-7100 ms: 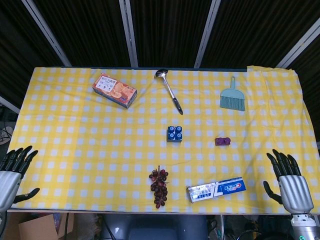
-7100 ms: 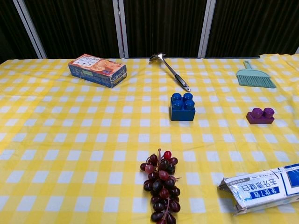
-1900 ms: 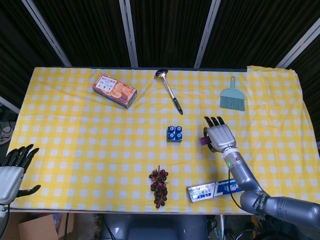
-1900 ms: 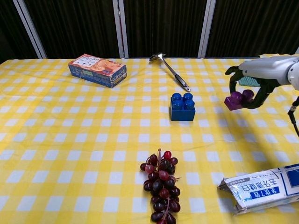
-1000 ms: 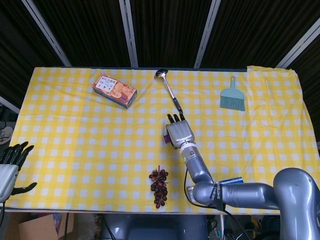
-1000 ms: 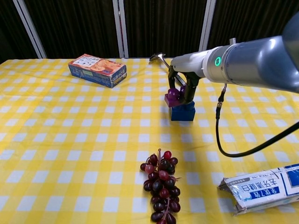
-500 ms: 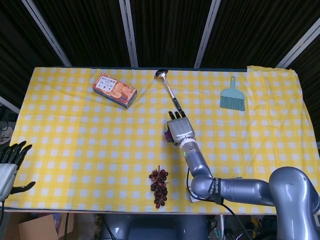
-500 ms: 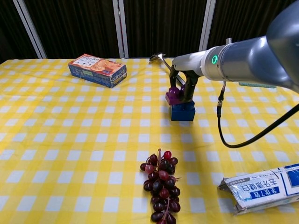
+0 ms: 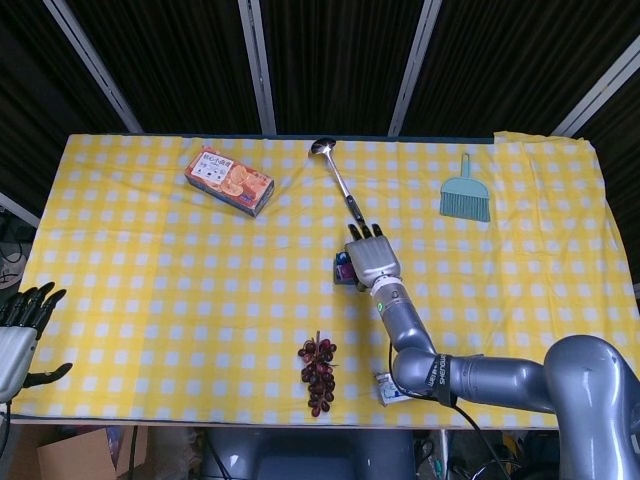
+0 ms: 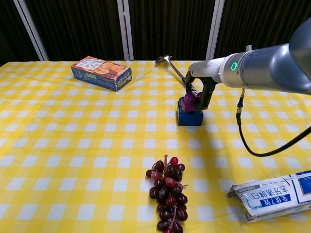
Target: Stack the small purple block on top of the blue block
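The blue block (image 10: 189, 118) stands mid-table; in the head view only its left edge (image 9: 340, 269) shows from under my right hand (image 9: 368, 258). The small purple block (image 10: 188, 102) sits right at the blue block's top, and my right hand (image 10: 200, 91) grips it from above with fingers curled around it. I cannot tell whether the purple block is touching the blue studs or hovering just over them. My left hand (image 9: 21, 327) hovers over the table's near left corner, fingers apart and holding nothing.
A cracker box (image 9: 229, 181) lies at the back left, a metal spoon (image 9: 338, 182) just behind the blocks, a teal brush (image 9: 465, 192) at the back right. Grapes (image 10: 167, 192) and a toothpaste box (image 10: 272, 194) lie near the front edge.
My right hand has carried the purple block leftward, from the blue block's right side to directly over its top. The left hand has stayed put.
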`<state>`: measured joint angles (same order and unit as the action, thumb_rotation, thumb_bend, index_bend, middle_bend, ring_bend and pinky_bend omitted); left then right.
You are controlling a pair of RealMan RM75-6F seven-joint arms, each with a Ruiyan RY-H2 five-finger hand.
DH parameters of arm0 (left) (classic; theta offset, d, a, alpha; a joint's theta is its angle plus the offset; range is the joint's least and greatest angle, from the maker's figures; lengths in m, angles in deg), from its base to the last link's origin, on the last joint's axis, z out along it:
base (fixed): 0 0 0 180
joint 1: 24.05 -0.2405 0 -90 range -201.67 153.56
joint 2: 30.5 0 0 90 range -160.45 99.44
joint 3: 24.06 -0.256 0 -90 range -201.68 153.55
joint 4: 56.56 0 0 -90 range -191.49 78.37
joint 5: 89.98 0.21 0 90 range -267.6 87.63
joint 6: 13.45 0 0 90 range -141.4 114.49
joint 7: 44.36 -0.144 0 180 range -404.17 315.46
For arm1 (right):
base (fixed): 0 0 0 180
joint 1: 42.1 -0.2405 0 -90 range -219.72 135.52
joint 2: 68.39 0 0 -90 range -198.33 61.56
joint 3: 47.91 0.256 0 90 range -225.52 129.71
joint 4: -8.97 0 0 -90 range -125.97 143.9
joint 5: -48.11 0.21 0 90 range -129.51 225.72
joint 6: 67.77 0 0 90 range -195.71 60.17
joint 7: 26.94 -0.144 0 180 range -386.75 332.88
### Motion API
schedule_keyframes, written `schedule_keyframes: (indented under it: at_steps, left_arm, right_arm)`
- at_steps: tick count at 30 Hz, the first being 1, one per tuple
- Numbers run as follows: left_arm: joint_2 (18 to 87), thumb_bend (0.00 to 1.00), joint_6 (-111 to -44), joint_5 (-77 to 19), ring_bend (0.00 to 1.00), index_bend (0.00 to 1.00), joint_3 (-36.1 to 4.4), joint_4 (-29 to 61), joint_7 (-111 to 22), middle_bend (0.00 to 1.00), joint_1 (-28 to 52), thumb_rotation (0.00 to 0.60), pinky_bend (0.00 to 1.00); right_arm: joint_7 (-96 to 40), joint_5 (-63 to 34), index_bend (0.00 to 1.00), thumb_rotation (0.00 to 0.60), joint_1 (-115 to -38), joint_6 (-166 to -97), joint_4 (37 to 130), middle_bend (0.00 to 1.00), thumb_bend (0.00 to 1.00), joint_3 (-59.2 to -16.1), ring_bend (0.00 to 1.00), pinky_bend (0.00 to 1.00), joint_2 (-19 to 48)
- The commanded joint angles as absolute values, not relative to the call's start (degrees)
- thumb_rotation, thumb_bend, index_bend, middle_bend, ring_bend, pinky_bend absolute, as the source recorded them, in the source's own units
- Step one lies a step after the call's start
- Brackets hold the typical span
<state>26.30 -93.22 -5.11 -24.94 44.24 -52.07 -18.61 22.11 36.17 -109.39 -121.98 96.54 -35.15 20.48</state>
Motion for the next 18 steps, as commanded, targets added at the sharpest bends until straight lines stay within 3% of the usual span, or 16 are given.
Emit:
schedule_keyframes:
  at_steps: [1,18]
  left_arm:
    - [26.3,0.0,-93.2,-5.1,0.0,0.04,-24.9,44.2,-52.1,0.0,-18.6,0.6,0.04]
    - [26.4,0.0,-93.0,-5.5,0.0,0.04,-24.9,44.1,-52.3,0.0,-18.5,0.6,0.04]
  right_arm:
    - [21.7,36.0,0.56,0.6,-109.3,-121.7,96.3,0.0,0.44,-35.5,0.01,0.0,20.5]
    - [19.8,35.4,0.56,0.6,-109.4,-120.4,94.4,0.0,0.44,-36.8,0.01,0.0,21.4]
